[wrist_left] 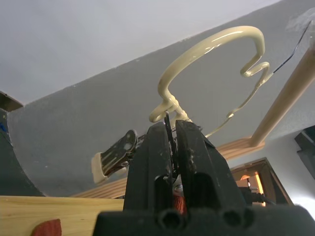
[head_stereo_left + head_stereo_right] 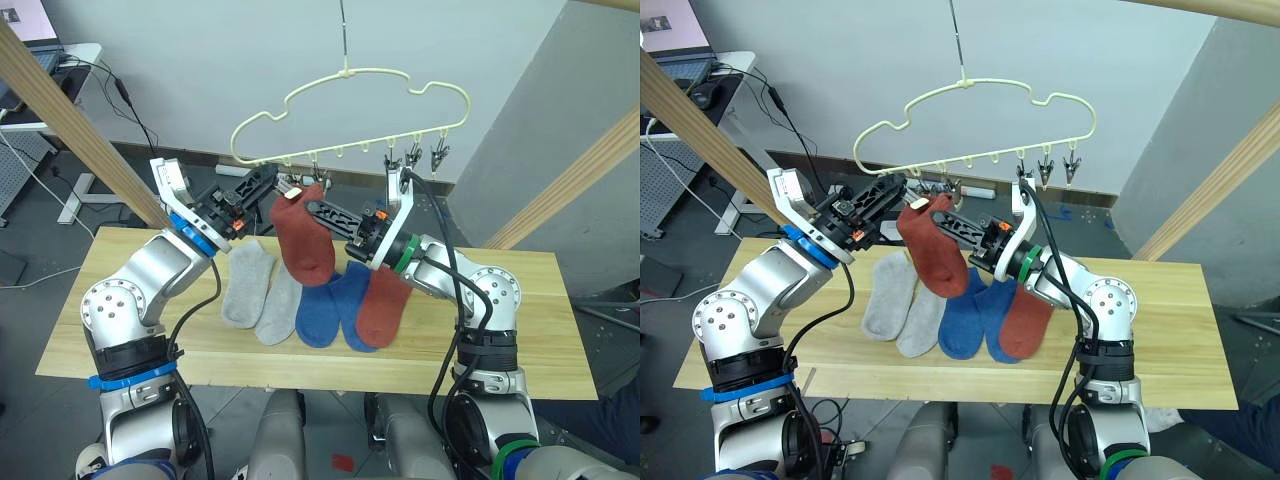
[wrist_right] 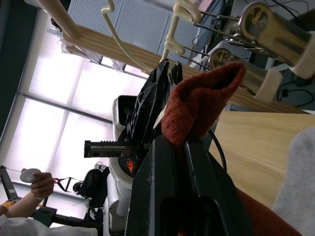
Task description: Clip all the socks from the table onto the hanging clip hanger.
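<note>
Grey walls and slanted wooden poles frame the light wood worktop (image 2: pixel 520 330) I'm working over. Nearest on it lie five socks in a row, touching or overlapping: two light grey socks (image 2: pixel 258 292) on the left, two blue socks (image 2: pixel 332 308) in the middle, and one rust red sock (image 2: pixel 383 305) on the right. Above them the other rust red sock, the held one (image 2: pixel 303 240), hangs in the air with its cuff up. My right gripper (image 2: pixel 302 205) has its jaws closed on that cuff. My left gripper (image 2: pixel 272 180) reaches in from the left, and its jaws look pinched shut on a grey metal clip (image 2: pixel 293 187) under the pale yellow clip hanger (image 2: pixel 350 105). Farther right on its bar three more clips (image 2: pixel 415 154) hang free.

As I judge it, the step is feeding the cuff into that clip. I would keep the left squeeze firm so the clip mouth stays wide, slide the cuff edge well in, then release the left first and the right only once the clip bites. The hanger swings freely, so I'd go slowly.

The head views give me the whole layout and the row of socks left to do. The right wrist view shows the cuff folded over my jaws just beside the clip; the left wrist view shows the thin clip wire between my jaws.
</note>
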Controlling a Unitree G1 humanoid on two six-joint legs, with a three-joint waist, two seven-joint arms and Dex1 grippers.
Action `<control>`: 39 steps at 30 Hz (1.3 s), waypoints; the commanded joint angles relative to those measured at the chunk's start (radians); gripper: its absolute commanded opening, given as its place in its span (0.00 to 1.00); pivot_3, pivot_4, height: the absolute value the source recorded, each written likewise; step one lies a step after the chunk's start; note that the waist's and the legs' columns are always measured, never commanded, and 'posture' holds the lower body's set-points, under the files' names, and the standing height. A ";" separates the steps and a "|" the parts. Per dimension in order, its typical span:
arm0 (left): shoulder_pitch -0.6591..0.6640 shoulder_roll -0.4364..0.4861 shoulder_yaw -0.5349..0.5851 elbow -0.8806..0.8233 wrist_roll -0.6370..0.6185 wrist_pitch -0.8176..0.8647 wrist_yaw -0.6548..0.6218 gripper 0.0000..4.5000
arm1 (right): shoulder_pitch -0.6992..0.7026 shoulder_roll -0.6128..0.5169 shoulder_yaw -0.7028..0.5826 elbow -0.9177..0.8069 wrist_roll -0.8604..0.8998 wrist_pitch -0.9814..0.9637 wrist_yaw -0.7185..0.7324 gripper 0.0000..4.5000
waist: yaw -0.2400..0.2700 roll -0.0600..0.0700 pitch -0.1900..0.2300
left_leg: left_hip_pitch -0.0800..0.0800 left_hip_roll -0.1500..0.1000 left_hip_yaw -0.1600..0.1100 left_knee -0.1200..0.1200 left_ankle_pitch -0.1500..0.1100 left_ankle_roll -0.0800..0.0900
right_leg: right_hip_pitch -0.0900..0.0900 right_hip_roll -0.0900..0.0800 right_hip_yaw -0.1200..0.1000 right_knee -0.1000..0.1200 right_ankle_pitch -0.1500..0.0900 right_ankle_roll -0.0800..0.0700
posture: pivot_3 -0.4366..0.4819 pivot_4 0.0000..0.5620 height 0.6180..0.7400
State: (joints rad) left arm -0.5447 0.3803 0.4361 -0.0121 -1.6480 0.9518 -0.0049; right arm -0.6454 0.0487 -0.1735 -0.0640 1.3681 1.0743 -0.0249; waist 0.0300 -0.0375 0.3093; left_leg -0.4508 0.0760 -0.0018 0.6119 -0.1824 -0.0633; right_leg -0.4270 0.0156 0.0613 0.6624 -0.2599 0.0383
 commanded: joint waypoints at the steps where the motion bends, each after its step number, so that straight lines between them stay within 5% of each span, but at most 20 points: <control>1: 0.011 0.013 -0.007 -0.062 -0.001 -0.014 -0.037 0.14 | -0.009 0.002 0.000 -0.021 0.040 -0.011 0.002 0.00 | 0.000 0.000 0.000 | 0.000 0.000 0.000 0.000 0.000 0.000 | 0.000 0.000 0.000 0.000 0.000 0.000 | 0.68 0.56 1.00; 8: 0.016 0.023 -0.012 -0.068 0.015 -0.032 -0.040 0.65 | -0.007 -0.009 0.014 -0.019 0.014 -0.008 0.010 0.00 | 0.000 0.000 0.000 | 0.000 0.000 0.000 0.000 0.000 0.000 | 0.000 0.000 0.000 0.000 0.000 0.000 | 0.69 0.56 1.00; 13: 0.058 0.122 -0.041 -0.116 0.100 0.009 -0.080 0.99 | 0.012 -0.079 0.135 -0.047 -0.193 -0.031 0.059 0.00 | -0.001 0.000 0.000 | 0.000 0.000 0.000 0.000 0.000 0.000 | -0.001 0.000 0.000 0.000 -0.001 0.001 | 0.69 0.56 1.00; 17: 0.114 0.166 -0.074 -0.166 0.166 0.012 -0.142 0.99 | 0.032 -0.134 0.240 -0.057 -0.321 -0.037 0.130 0.17 | 0.000 0.000 0.000 | -0.001 0.000 0.002 -0.001 0.000 0.000 | -0.003 0.000 0.002 0.000 -0.001 0.002 | 0.70 0.56 1.00; 27: 0.185 0.216 -0.122 -0.263 0.364 -0.027 -0.258 0.99 | 0.102 -0.274 0.327 -0.157 -0.564 -0.132 0.283 0.97 | 0.013 0.000 0.000 | -0.001 0.000 0.002 -0.001 0.001 -0.001 | -0.004 0.000 0.002 0.001 -0.002 0.002 | 0.70 0.54 1.00; 37: 0.183 0.159 -0.264 -0.320 0.760 -0.270 -0.307 0.99 | 0.199 -0.380 0.271 -0.287 -0.683 -0.225 0.343 1.00 | 0.027 0.000 0.000 | -0.002 0.000 0.003 -0.002 0.002 -0.004 | -0.005 0.000 0.003 0.001 -0.002 0.002 | 0.69 0.53 1.00; 39: 0.171 0.135 -0.313 -0.324 0.861 -0.348 -0.320 0.87 | 0.205 -0.382 0.239 -0.328 -0.672 -0.232 0.341 1.00 | 0.027 0.000 0.000 | -0.002 0.000 0.004 -0.001 0.002 -0.004 | -0.005 0.000 0.004 0.001 -0.002 0.002 | 0.68 0.52 1.00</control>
State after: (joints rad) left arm -0.3621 0.5256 0.1512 -0.2839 -0.8569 0.6762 -0.3047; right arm -0.4414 -0.3314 0.1028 -0.3202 0.6888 0.8701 0.3039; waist 0.0569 -0.0372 0.3093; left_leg -0.4523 0.0758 0.0019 0.6104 -0.1800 -0.0672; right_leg -0.4322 0.0158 0.0654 0.6630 -0.2617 0.0399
